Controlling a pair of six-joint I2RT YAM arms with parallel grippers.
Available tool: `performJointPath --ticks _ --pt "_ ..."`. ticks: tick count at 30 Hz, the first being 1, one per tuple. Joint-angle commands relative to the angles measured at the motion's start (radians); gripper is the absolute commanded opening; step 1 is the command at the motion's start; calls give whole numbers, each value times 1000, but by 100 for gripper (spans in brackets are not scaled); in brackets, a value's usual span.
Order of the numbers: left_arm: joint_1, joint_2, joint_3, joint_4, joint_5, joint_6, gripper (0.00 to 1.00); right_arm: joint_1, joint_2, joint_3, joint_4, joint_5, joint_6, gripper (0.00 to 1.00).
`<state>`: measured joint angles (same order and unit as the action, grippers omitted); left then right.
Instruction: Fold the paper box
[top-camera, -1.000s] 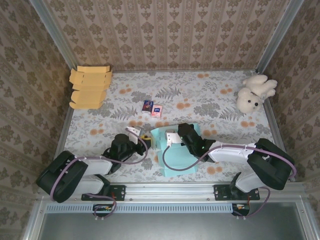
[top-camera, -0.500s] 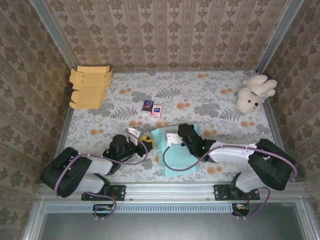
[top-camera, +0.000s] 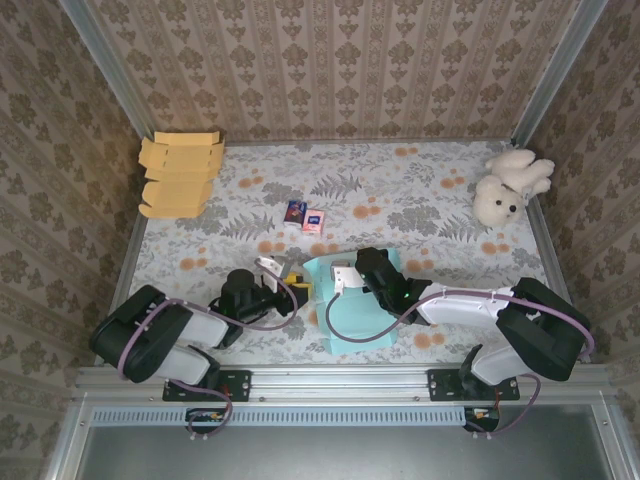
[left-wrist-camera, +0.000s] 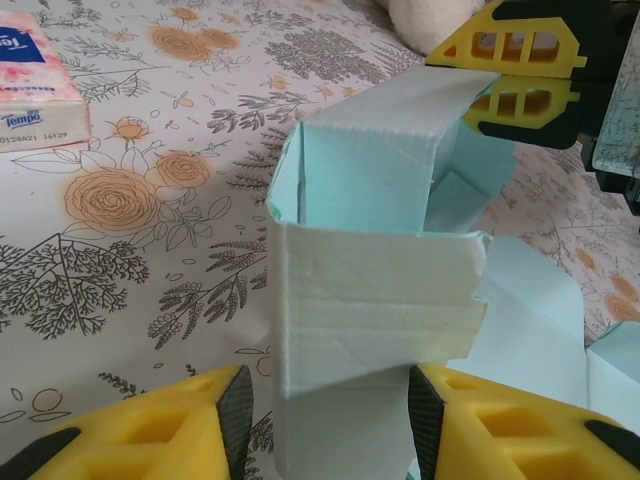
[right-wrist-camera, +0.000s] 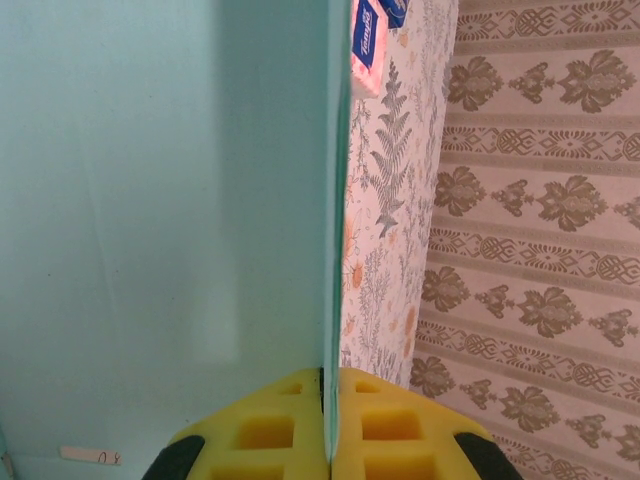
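Note:
The light blue paper box (top-camera: 348, 305) lies partly folded near the front middle of the table. Its near end wall (left-wrist-camera: 370, 300) stands upright between my left gripper's (left-wrist-camera: 330, 410) yellow fingers. That gripper (top-camera: 296, 283) is open; the left pad stands clear of the wall and the right pad sits at its edge. My right gripper (right-wrist-camera: 328, 385) is shut on a thin upright side wall of the box (right-wrist-camera: 160, 200), seen edge-on. The right gripper's fingers (left-wrist-camera: 520, 70) pinch the far wall's top corner in the left wrist view.
Two small tissue packets (top-camera: 308, 217) lie just beyond the box, one pink packet (left-wrist-camera: 40, 90) close on the left. An unfolded tan cardboard box (top-camera: 178, 175) sits at the back left, a white plush bear (top-camera: 508, 185) at the back right. Patterned walls enclose the table.
My left gripper has slid right along the table to the box's end and its jaws have widened. The right gripper and the box have stayed put.

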<state>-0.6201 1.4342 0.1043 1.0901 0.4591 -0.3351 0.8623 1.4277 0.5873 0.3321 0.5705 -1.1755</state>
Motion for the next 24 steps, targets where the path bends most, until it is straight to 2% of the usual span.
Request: performJointPath --ticks 1,8,12,24 --pt "2 30 13 79 32 -28 47 6 -16 9 -34 11 13 0" --pt "-3 152 31 198 61 -67 45 8 -12 13 -41 14 14 0" --pt "-13 202 61 201 68 -73 41 8 -13 14 -41 15 13 0" --pt "-34 155 42 202 91 -58 41 6 -3 17 -41 27 15 0"
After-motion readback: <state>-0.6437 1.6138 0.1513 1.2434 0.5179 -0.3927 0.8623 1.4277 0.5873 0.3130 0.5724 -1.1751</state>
